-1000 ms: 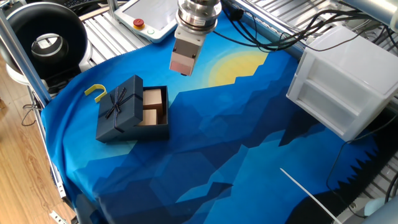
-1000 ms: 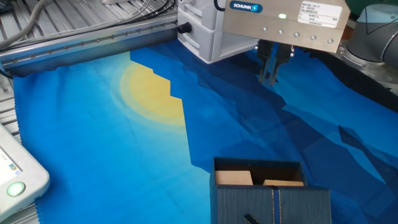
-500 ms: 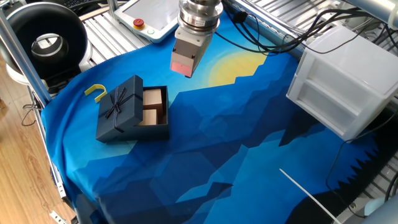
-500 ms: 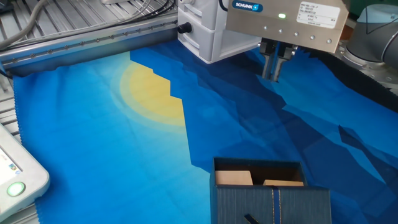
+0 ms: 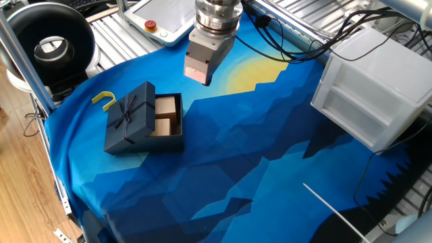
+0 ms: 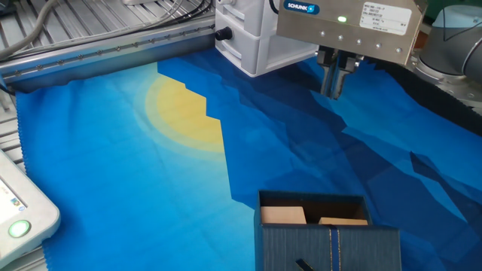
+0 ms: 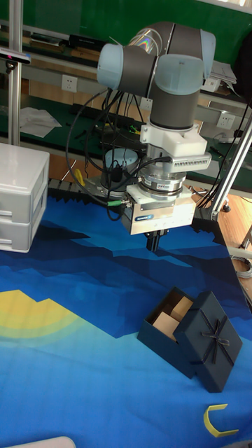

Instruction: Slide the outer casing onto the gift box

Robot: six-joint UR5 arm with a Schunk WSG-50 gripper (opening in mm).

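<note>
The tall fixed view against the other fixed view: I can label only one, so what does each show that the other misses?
Only the tall view shows the arm, the casing's bow, the whole casing lying askew over part of the box, and the yellow hook. Only the other fixed view shows the gripper's lit green lamp and a green button at the left edge. Both show the gripper, empty with fingers together, above the cloth away from the box, the box's uncovered tan compartments, and the white drawer unit.
</note>
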